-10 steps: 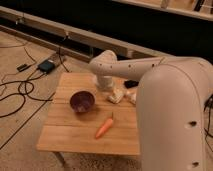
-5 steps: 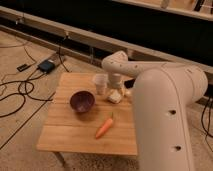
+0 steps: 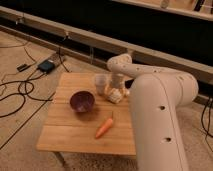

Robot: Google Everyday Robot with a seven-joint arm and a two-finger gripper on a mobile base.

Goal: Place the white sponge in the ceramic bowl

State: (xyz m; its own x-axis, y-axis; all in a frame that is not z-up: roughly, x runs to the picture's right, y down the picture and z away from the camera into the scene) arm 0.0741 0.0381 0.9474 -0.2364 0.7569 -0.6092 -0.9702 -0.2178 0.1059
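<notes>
so the gripper hangs over the back right part of the wooden table, right above the white sponge. honestly can't tell if it's spread, closed or already touching the sponge, since the wrist blocks that bit. the sponge sits flat on the tabletop, just beside the pale cup and near the back edge. it isn't in the ceramic bowl, which sits empty and upright a little to the left and nearer the camera, apart from everything else.

my guess is the arm comes in from above because the cup crowds the sponge on one side, so a top-down grab is the cleanest way in. the bowl being open and close by should make for a short carry over. the carrot lies nearer the front edge, out of the likely path. main risk i see is bumping the cup on the way down or up.
</notes>
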